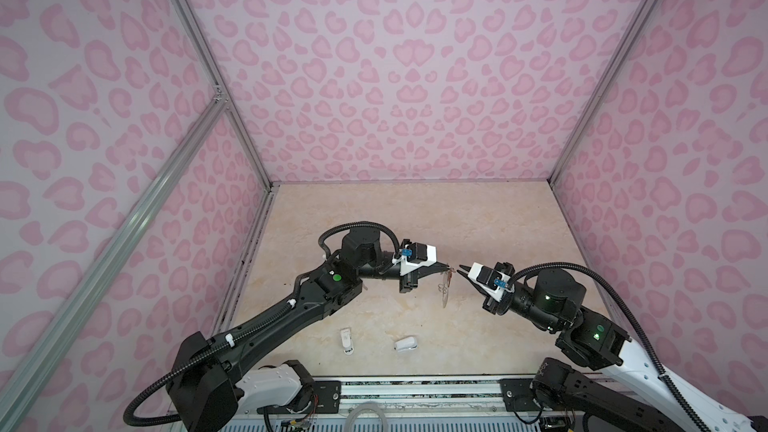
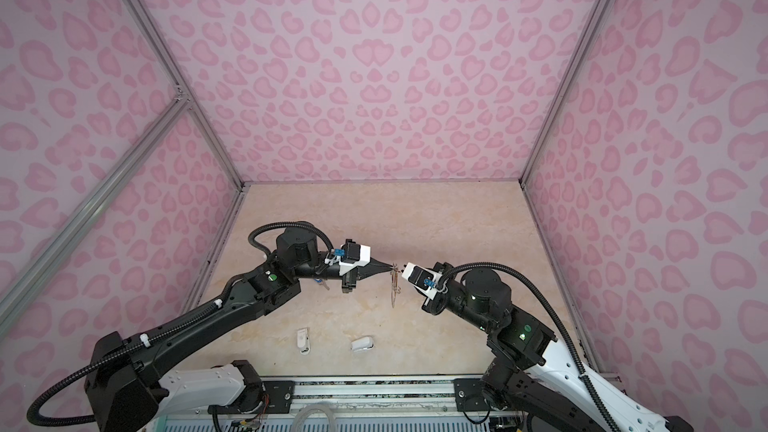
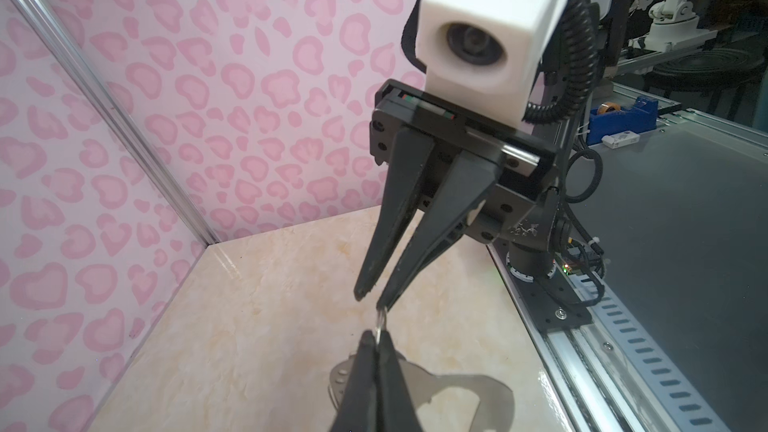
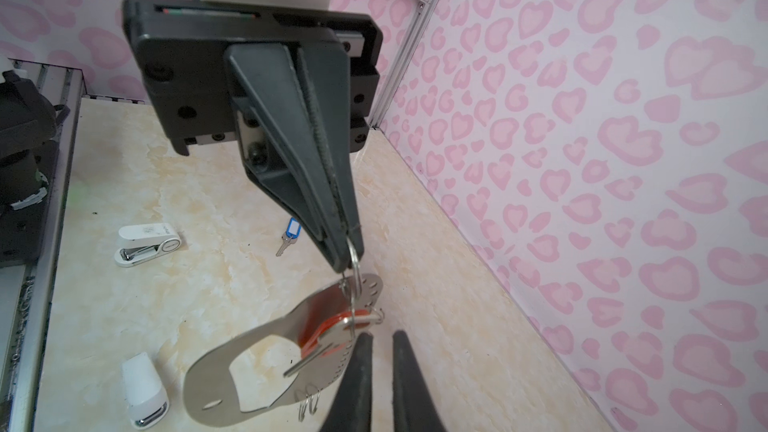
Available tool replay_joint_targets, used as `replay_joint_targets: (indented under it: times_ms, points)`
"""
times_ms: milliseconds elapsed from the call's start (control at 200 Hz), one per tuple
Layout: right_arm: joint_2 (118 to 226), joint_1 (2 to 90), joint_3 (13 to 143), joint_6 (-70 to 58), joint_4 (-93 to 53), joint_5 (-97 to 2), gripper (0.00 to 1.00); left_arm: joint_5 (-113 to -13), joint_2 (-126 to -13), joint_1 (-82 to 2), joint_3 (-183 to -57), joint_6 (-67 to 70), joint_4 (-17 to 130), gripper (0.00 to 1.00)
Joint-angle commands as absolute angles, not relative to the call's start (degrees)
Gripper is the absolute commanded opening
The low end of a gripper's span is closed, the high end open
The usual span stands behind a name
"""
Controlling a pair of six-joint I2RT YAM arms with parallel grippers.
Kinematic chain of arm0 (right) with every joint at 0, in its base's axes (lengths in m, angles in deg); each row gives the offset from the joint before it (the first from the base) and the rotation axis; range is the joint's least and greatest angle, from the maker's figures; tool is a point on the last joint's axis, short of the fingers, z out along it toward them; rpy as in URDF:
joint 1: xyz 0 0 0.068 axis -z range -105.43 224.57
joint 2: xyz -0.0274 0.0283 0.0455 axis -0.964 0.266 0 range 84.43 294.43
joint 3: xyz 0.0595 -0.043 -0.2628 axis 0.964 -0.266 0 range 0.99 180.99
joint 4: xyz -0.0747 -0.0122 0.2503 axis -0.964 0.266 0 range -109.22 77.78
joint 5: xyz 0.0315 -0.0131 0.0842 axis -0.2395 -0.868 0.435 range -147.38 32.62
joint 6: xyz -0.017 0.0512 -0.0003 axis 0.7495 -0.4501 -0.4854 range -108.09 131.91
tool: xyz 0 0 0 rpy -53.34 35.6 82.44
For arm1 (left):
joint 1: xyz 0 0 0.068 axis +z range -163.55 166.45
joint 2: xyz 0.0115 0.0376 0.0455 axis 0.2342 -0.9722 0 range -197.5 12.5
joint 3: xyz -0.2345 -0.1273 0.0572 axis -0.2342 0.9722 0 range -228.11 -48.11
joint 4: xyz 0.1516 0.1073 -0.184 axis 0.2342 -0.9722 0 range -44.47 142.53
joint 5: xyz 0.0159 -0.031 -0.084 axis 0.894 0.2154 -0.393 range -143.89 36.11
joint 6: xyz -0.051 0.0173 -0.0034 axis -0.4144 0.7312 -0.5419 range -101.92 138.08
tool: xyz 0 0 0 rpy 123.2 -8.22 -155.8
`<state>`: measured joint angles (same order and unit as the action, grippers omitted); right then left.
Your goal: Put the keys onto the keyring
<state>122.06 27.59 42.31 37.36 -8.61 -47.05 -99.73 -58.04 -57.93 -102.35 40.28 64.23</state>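
Over beige tabletop [image 4: 166,184] hangs the flat grey D-shaped metal keyring [image 4: 205,380], wire ring [image 4: 357,261] pinched in your left gripper [image 4: 347,257]; right gripper [image 4: 383,334] narrowly parted.

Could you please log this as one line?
left gripper: shut on keyring; right gripper: open; orange key: on keyring; blue key: on table

Soft even light, faint shadows, wide-angle bowing toward the edges

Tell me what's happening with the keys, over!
Left gripper shut on keyring, held above table. Right gripper slightly open beside it. Orange-tag key hangs on keyring; blue-tag key lies on table.
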Motion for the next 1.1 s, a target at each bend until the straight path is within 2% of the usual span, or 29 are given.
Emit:
replay_joint_targets:
  times_ms: [0, 465, 980, 1095]
  points:
    - [122.63, 27.53, 42.73, 37.04, -8.5, -45.23, 0.14, -99.39, -57.9, -58.13, -102.51, 40.14, 66.77, 0.03]
    - [122.97, 27.55, 44.18, 38.1, -1.64, -44.96, 0.18, -98.37, -57.65, -58.54, -102.43, 40.38, 66.24, 0.03]
    - [124.05, 27.55, 44.7, 38.1, -6.52, -43.33, 0.15, -98.73, -58.34, -58.91, -102.88, 40.49, 65.71, 0.03]
    - [124.59, 27.55, 44.78, 38.1, -6.82, -43.58, 0.09, -98.76, -58.51, -59.03, -102.98, 40.74, 65.58, 0.03]
